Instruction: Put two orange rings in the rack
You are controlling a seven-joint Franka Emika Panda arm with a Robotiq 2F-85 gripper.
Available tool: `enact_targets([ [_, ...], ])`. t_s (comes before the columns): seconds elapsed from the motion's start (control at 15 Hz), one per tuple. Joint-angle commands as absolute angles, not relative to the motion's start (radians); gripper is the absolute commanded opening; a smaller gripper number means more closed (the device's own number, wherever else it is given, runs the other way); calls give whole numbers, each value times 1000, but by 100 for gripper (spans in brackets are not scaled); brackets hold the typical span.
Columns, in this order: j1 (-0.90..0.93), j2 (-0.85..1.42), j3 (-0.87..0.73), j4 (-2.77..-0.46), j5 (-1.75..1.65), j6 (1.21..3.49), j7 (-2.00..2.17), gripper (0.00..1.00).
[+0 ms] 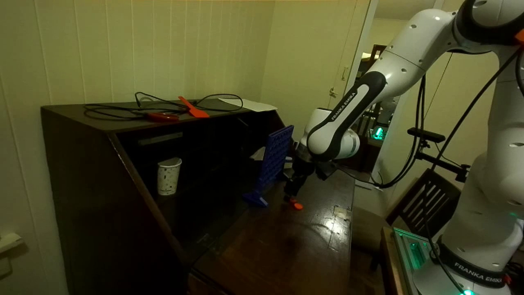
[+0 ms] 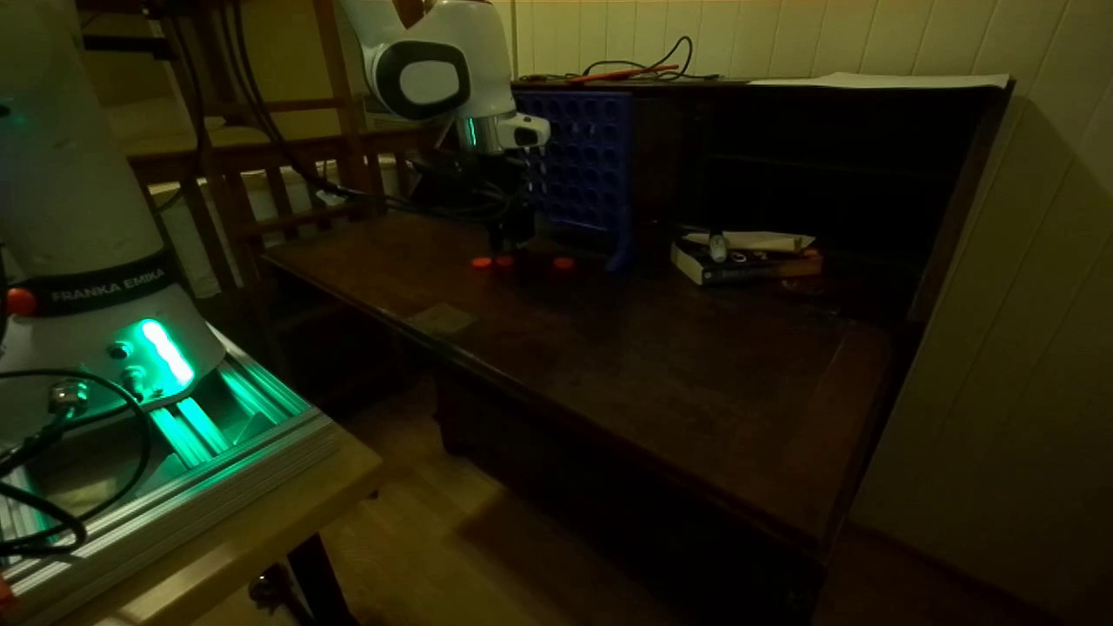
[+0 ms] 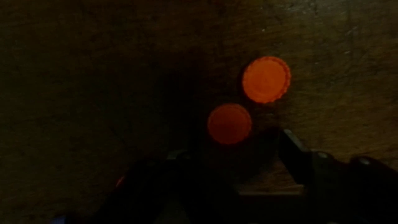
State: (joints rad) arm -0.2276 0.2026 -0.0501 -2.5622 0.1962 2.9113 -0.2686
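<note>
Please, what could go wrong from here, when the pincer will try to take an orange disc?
The dimmer orange disc lies close to the brighter orange disc, so closing the open pincer might push one against the other. The upright blue rack stands near the pincer in both exterior views; a sideways swing could perhaps knock it. The wrist view is dark and the fingers look nearly black there, so the grip may land off-centre.

Rack (image 2: 587, 165) partly hidden behind arm (image 2: 432, 87) in an exterior view, wrist-view fingers (image 3: 295, 160) blurred in shadow
</note>
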Motion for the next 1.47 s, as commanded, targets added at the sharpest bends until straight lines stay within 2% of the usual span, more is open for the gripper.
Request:
enact_targets([
  [0.0,-237,215,-40,-2564,215,2934,-284,37],
  [0.27,-237,219,-44,-2563,209,2935,-282,9],
  [0.87,-297,151,-6,-2584,295,2922,-363,9],
  [1.4,-452,-28,47,-2600,683,2863,-847,9],
])
